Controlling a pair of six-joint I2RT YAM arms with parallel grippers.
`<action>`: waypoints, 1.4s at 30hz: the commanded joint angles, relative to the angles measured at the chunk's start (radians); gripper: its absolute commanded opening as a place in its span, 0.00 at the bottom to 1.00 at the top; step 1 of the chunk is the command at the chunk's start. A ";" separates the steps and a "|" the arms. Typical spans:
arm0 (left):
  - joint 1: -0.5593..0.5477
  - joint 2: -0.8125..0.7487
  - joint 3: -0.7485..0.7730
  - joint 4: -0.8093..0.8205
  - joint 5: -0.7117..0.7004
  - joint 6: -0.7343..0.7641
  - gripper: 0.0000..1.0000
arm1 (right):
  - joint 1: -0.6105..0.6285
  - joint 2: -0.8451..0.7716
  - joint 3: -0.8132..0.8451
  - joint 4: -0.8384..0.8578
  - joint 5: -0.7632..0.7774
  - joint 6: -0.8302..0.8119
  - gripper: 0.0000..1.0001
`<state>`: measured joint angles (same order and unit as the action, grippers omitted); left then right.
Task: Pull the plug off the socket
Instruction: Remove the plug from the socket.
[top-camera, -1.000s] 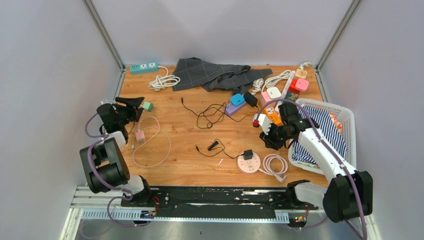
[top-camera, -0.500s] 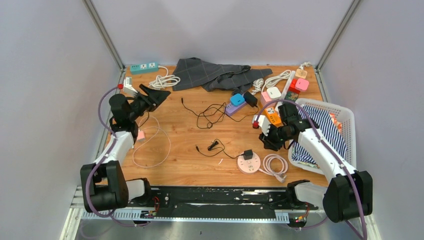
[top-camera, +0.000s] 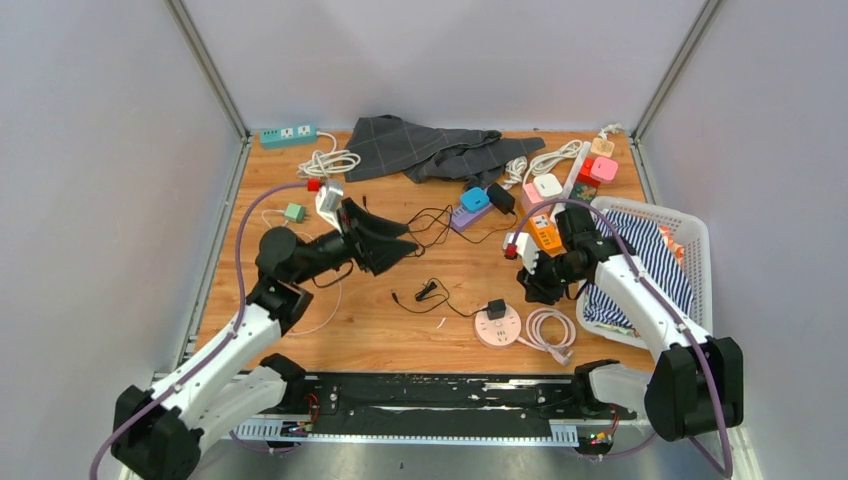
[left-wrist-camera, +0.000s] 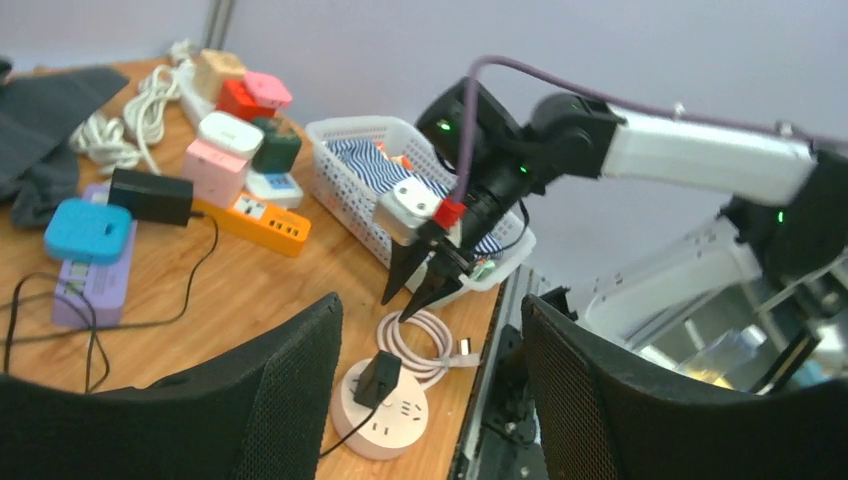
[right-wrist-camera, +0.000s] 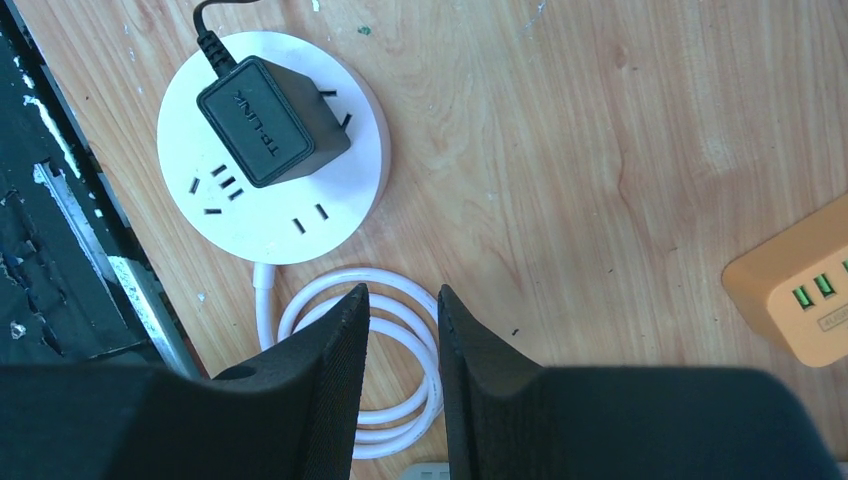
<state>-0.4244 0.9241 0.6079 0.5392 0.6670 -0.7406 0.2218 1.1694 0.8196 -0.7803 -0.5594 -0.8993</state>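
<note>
A black plug (top-camera: 497, 309) sits in a round white socket (top-camera: 497, 330) near the table's front edge, right of centre. It also shows in the left wrist view (left-wrist-camera: 379, 378) and the right wrist view (right-wrist-camera: 272, 120), seated in the socket (right-wrist-camera: 300, 215). My left gripper (top-camera: 400, 245) is open and empty above the table's middle, pointing towards the socket (left-wrist-camera: 395, 435). My right gripper (top-camera: 535, 285) hovers just right of and behind the socket, above a coiled white cord (right-wrist-camera: 400, 330). Its fingers (right-wrist-camera: 330, 360) stand a narrow gap apart, holding nothing.
A white basket (top-camera: 690, 235) with striped cloth stands at the right. An orange power strip (top-camera: 545, 232), a purple strip with a blue adapter (top-camera: 470, 205), black cables (top-camera: 425, 228) and a grey cloth (top-camera: 430, 150) lie behind. A teal strip (top-camera: 288, 133) is at the back left.
My left arm has swung from the table's left edge to the right, towards the middle, with its gripper open. My right arm has hardly moved.
</note>
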 joint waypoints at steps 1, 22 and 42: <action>-0.145 -0.111 -0.099 0.005 -0.144 0.215 0.68 | -0.015 0.012 -0.009 -0.039 -0.038 -0.025 0.34; -0.573 0.354 -0.143 0.307 -0.358 0.685 0.81 | -0.016 0.067 0.006 -0.068 -0.060 -0.033 0.34; -0.650 0.778 -0.027 0.487 -0.483 0.737 0.78 | -0.025 0.104 0.010 -0.074 -0.059 -0.035 0.34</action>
<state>-1.0645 1.6684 0.5339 0.9604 0.1558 -0.0582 0.2131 1.2636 0.8196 -0.8268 -0.6022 -0.9180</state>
